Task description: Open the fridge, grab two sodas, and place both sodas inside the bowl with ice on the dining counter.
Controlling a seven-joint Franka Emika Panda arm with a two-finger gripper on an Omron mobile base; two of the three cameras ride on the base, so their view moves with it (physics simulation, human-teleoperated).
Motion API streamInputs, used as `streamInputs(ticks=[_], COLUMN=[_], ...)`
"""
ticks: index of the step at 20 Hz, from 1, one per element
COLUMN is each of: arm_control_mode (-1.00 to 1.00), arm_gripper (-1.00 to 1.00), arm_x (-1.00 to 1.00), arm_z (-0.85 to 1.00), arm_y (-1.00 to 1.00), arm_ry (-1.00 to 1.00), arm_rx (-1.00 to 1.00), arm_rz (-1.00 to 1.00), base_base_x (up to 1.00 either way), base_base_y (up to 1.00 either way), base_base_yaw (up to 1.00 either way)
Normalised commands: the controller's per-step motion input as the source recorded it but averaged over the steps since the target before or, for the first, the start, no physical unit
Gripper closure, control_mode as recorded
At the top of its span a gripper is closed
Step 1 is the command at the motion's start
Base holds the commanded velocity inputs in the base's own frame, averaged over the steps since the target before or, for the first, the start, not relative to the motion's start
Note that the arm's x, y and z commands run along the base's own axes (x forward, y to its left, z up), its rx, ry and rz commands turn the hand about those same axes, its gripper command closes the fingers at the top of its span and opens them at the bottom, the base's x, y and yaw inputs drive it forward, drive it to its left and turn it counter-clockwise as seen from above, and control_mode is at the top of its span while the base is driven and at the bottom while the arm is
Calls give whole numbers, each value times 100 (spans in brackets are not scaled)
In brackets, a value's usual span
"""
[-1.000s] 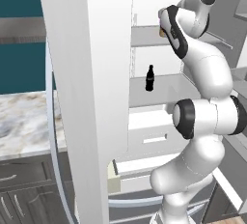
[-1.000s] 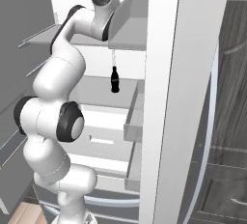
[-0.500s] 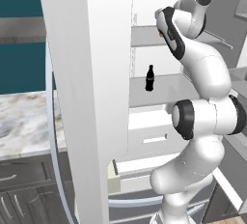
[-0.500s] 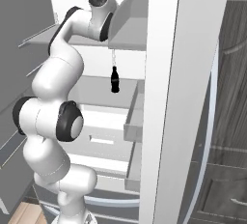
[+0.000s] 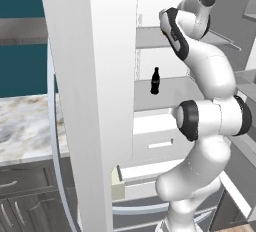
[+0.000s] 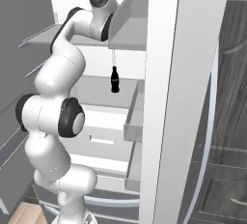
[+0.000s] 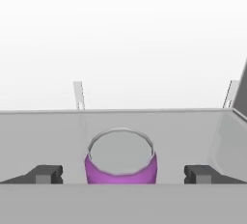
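Still poised, pincer (image 7: pixel 123 174) wide — purple can (image 7: pixel 121 158) between fingertips; dark bottle (image 5: pixel 155 81) unmoved

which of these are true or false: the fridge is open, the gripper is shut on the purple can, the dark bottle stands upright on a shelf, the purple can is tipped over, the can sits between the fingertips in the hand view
1. The fridge is open. True: its door is swung out and the white inside shows.
2. The gripper is shut on the purple can. False: the jaws stand wide open, with a gap on each side of the can.
3. The dark bottle stands upright on a shelf. True.
4. The purple can is tipped over. False: it stands upright, its round top facing the camera.
5. In the hand view the can sits between the fingertips. True.
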Motion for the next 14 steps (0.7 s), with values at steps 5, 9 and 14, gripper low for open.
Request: streamInputs(ticks=[5, 9, 14], arm_control_mode=[-100, -100, -100], arm_gripper=[-100, -100, -100], arm_x=[16, 15, 17], arm_z=[-10, -12, -14], arm_y=[0, 0, 0], arm_ry=[0, 0, 0], arm_rx=[0, 0, 0], arm_rz=[0, 0, 0], base_base_x=[0, 0, 0], base_base_y=[0, 0, 0], base_base_yaw=[0, 0, 0])
